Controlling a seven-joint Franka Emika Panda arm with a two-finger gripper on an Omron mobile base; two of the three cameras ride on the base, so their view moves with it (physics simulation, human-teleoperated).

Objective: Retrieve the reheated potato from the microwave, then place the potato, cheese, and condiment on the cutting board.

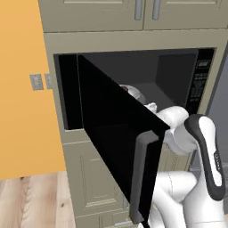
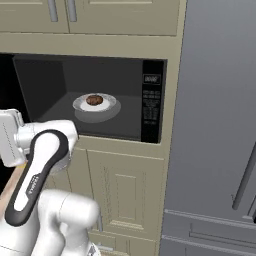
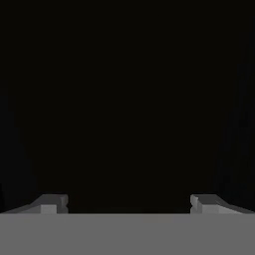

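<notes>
The microwave (image 2: pixel 152 100) stands open, its black door (image 1: pixel 111 147) swung out to the left with the grey bar handle (image 1: pixel 140 178) toward me. Inside, the dark-brown potato (image 2: pixel 94 100) lies on a white plate (image 2: pixel 95 107); the plate's rim (image 1: pixel 136 92) peeks over the door's edge. My arm reaches in behind the open door. In the hand view my gripper (image 3: pixel 128 204) is open, its fingertips (image 3: pixel 50 204) wide apart with nothing between them, facing a dark surface close up. The cheese, condiment and cutting board are out of view.
A tall grey fridge (image 2: pixel 215 125) stands right of the microwave. Beige cabinets (image 2: pixel 120 190) sit below and above it. An orange wall (image 1: pixel 22 89) with outlets and a wooden floor (image 1: pixel 26 200) lie to the left of the swung-out door.
</notes>
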